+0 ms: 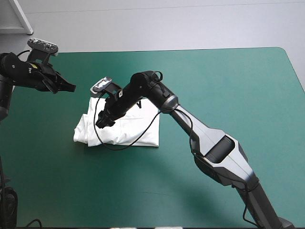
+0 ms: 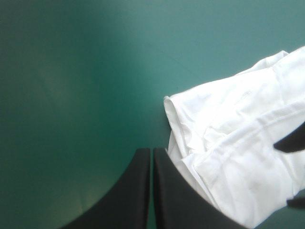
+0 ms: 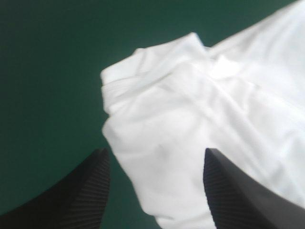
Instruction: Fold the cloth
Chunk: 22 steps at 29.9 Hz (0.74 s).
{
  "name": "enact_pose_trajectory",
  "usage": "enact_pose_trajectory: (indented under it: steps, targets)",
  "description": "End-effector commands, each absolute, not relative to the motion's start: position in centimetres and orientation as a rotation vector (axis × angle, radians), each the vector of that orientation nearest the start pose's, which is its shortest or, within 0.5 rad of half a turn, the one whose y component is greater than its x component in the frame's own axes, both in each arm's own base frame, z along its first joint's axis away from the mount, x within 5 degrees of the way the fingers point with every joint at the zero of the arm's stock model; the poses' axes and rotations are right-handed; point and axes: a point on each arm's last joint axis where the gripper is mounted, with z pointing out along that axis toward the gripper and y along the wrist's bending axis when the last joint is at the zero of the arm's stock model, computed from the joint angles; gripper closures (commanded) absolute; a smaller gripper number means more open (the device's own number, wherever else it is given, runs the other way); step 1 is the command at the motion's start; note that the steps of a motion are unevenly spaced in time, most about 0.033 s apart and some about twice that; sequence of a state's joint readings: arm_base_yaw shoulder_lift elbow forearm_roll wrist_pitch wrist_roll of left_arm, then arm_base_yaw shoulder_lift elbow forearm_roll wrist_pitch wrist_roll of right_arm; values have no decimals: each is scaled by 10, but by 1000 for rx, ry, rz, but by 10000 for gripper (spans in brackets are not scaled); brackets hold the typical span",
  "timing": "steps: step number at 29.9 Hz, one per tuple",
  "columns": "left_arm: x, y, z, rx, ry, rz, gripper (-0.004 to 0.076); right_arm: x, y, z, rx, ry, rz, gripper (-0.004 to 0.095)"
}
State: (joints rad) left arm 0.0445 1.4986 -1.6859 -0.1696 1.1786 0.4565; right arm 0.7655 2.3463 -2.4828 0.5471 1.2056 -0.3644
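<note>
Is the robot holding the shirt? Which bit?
Nothing is held. The right gripper is over the T-shirt with its jaws apart. The left gripper is shut and empty, off to the side.

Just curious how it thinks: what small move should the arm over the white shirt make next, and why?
Probably move the right tool across to the right end of the white short-sleeved T-shirt bundle. Its black fingers stand open with the bundle's crumpled end well below them, nothing gripped yet. The left tool is shut, off to the side over the teal-green table cover.
</note>
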Motion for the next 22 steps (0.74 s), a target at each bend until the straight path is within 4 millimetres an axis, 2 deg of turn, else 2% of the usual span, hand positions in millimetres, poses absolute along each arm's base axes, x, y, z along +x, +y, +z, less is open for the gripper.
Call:
enact_pose_trajectory:
  steps: [1,3,6,8,12,17,22]
  targets:
    - [301,-3,445,458,2309,-2,705,351,340,380,-1107,2104,856,390]
    - [301,-3,445,447,2313,-8,705,364,314,386,-1016,2149,834,390]
    - [301,-3,445,441,2314,-11,705,375,277,381,-934,2245,807,390]
    - [301,-3,445,441,2314,-11,705,374,253,371,-924,2309,805,390]
    - [301,-3,445,443,2314,-10,705,359,221,351,-867,2370,923,390]
    - [302,-2,444,444,2322,-12,705,354,209,321,-750,2364,981,379]
    - [304,-2,442,446,2331,-15,705,361,209,298,-650,2376,974,232]
